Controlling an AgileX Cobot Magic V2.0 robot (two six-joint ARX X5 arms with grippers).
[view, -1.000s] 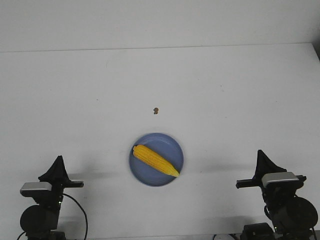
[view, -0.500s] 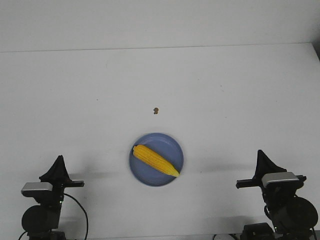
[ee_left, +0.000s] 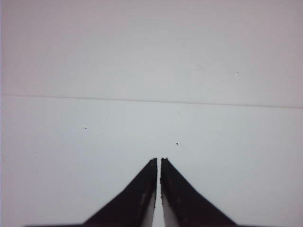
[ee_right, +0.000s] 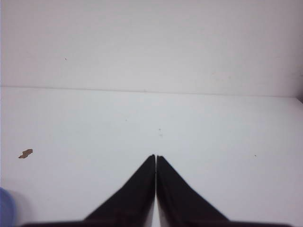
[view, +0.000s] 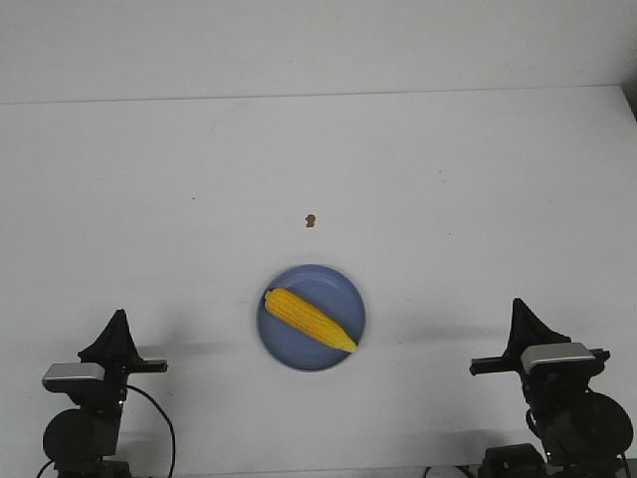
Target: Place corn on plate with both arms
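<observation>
The yellow corn [view: 310, 319] lies diagonally on the periwinkle-blue plate [view: 338, 289] near the table's front middle, its pointed end toward the right. My left gripper [view: 118, 317] is at the front left, well apart from the plate, shut with nothing in it [ee_left: 158, 159]. Over at the front right, my right gripper [view: 519, 305] is also shut and empty [ee_right: 155, 156]. A sliver of the plate [ee_right: 5, 204] shows in the right wrist view; the corn is out of both wrist views.
A tiny brown speck [view: 311, 220] lies on the white table behind the plate, also seen as a speck [ee_right: 25, 153] in the right wrist view. The table's far edge [view: 318, 96] meets a white wall.
The left arm has lowered slightly. Corn, plate and right arm have not moved.
</observation>
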